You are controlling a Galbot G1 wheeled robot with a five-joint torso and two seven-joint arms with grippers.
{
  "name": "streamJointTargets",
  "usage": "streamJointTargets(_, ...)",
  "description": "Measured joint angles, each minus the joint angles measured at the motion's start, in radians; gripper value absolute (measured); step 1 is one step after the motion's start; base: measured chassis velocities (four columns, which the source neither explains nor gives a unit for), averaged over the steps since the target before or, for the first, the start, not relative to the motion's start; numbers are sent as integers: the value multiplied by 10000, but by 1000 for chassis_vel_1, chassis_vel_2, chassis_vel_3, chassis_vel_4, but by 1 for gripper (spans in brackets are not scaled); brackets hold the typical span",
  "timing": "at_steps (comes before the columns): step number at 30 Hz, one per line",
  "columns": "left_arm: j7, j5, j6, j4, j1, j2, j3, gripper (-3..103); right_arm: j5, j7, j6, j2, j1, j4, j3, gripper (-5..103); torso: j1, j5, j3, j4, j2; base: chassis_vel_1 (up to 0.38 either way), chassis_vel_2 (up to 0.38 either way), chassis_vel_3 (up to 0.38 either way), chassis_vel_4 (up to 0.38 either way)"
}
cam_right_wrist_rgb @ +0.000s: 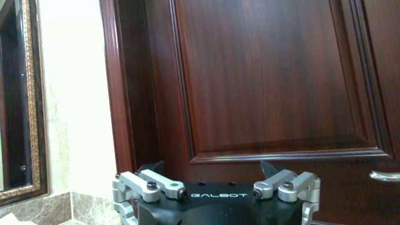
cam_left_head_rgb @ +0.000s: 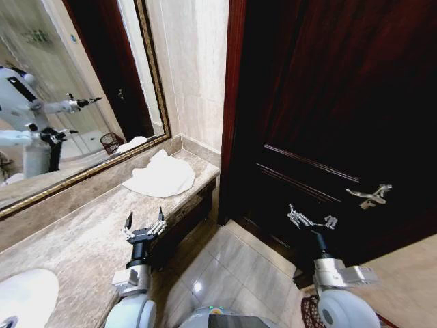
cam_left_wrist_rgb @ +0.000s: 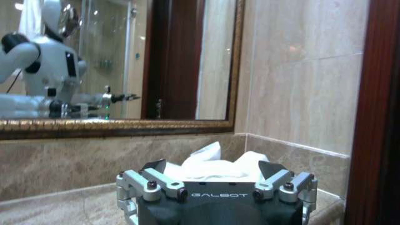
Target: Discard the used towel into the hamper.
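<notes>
The white towel (cam_left_head_rgb: 161, 176) lies crumpled at the far end of the marble counter (cam_left_head_rgb: 75, 239), by the wall. The left claw (cam_left_head_rgb: 144, 229) hangs wide open and empty above the counter. The right claw (cam_left_head_rgb: 311, 220) is open and empty near the dark door (cam_left_head_rgb: 341, 102). The head view shows the hamper's (cam_left_head_rgb: 314, 313) reddish rim on the floor.

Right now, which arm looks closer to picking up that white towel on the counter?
Left. Its open end effector hovers over the counter facing the towel; the right end effector is over by the door.

Head view downward; wrist views forward, low.
</notes>
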Motion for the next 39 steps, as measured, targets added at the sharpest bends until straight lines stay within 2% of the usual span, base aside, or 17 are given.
streamJointTargets(2, 54, -234, 153, 105, -133, 139, -128, 99, 6, -2, 4, -17, 5, -20, 17, 100, 0, -1, 0, 1, 0, 0, 0, 0, 0)
streamJointTargets(4, 262, -819, 417, 524, -518, 835, -482, 99, 6, -12, 18, -52, 5, -72, 34, 100, 0, -3, 0, 0, 0, 0, 0, 0, 0)
streamJointTargets(5, 262, -819, 417, 524, -518, 835, -482, 99, 6, -12, 18, -52, 5, -72, 34, 100, 0, -3, 0, 0, 0, 0, 0, 0, 0)
streamJointTargets(9, 609, -1569, 565, 1346, -1191, 2132, -892, 99, -73, -14, 29, -50, -6, -146, 40, 100, 0, -3, 0, 0, 0, 0, 0, 0, 0)
streamJointTargets(10, 609, -1569, 565, 1346, -1191, 2132, -892, 99, -73, -14, 29, -50, -6, -146, 40, 100, 0, -3, 0, 0, 0, 0, 0, 0, 0)
streamJointTargets(12, 720, -1876, 632, 1784, -1599, 2651, -953, 99, -151, -10, 32, -30, -31, -185, 46, 100, 0, -2, 1, 1, 0, 0, 0, 0, 0)
streamJointTargets(17, 996, -2558, 731, 2576, -2567, 3422, -674, 99, -324, 26, 30, 16, 14, -292, 57, 100, 0, -1, 0, -2, 0, 0, 0, 0, 0)
streamJointTargets(32, 1330, -3025, 898, 5082, -4917, 4658, 915, 99, -712, 113, -91, 252, 439, -821, -29, 100, 1, 0, 1, -1, -1, 0, 0, 0, 0)
streamJointTargets(39, 1314, -3087, 952, 6169, -6142, 4800, 1896, 99, -847, 115, -91, 367, 452, -1072, -31, 100, 1, 0, 1, -1, 0, 0, 0, 0, 0)
